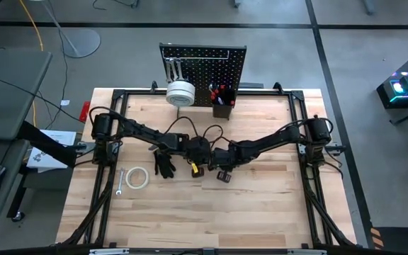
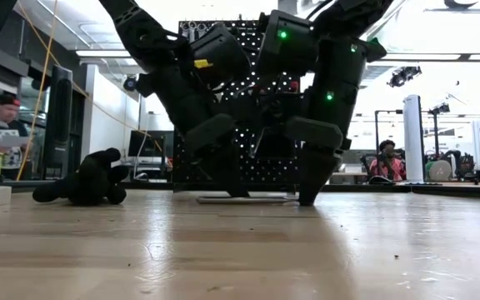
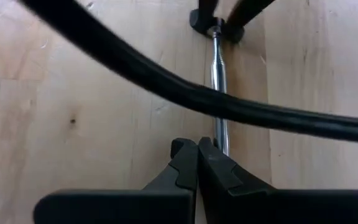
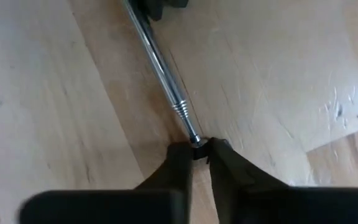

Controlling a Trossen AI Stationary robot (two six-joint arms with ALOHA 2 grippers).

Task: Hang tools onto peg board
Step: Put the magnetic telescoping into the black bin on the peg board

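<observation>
A slim silver rod-shaped tool (image 3: 217,68) lies flat on the wooden table at its middle, between my two grippers. My left gripper (image 3: 197,147) is shut at one end of it and my right gripper (image 4: 196,149) is shut at the other end. In the high view the two grippers (image 1: 198,157) (image 1: 217,160) meet in front of the peg board (image 1: 204,67), which stands upright at the far edge. A black cable (image 3: 166,84) crosses the left wrist view above the rod. My left gripper has the rod's shaft (image 3: 221,138) running in beside its shut fingertips, which slant down from the table's left. The fingers hide the place of contact. The rod lies flat on the table. My right gripper pinches the rod's thin tip (image 4: 194,142) between its two fingertips. The fingers point steeply down, and the rod runs away from them along the table toward my left gripper.
A white tape roll (image 1: 180,92) hangs on the peg board, and a black bin (image 1: 222,108) with red-handled tools stands beside it. On the table's left lie a silver wrench (image 1: 119,182), a tape roll (image 1: 137,177) and a black glove (image 1: 165,164). People are in the room behind.
</observation>
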